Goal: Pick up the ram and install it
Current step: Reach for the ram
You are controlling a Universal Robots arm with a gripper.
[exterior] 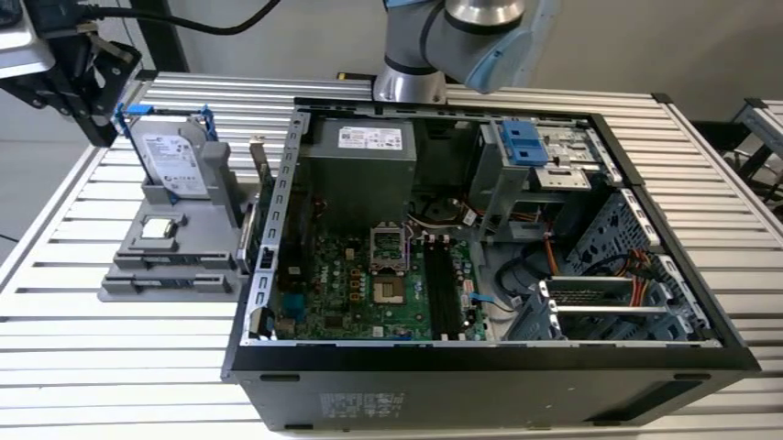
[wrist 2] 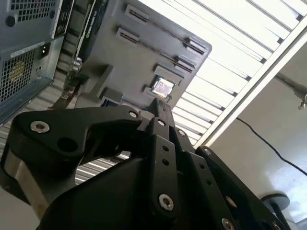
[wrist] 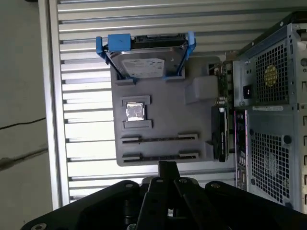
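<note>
Grey moulded holder (wrist: 163,110) carries the ram (wrist: 160,156): a thin dark stick lying on edge in the holder's outermost groove. A second stick (wrist: 158,139) sits in the groove just beside it, with the processor chip (wrist: 135,112) and the blue-handled hard drive (wrist: 146,67) beyond. The tool (wrist: 166,167) looks pinched together with nothing between its fingers. It hangs apart from the ram, lined up roughly with the stick's middle.

In the exterior view the holder rests on the slatted metal surface (exterior: 123,367) at nine o'clock of the open computer case (exterior: 490,376).

The step in hand reads as the approach for the pick. Done well, the fingers would part just enough to straddle the thin board. They would close on its flat faces at mid-length, square to the groove, so the stick lifts straight out of its end clips.

Room is tight on the inner side, where the second stick lies close alongside. An expansion card (wrist: 221,136) stands at the holder's case-side edge, near the case wall. The freer side is at the holder's six o'clock, where the slats are bare. The motherboard's memory slots (exterior: 443,289) sit low between the case walls.
</note>
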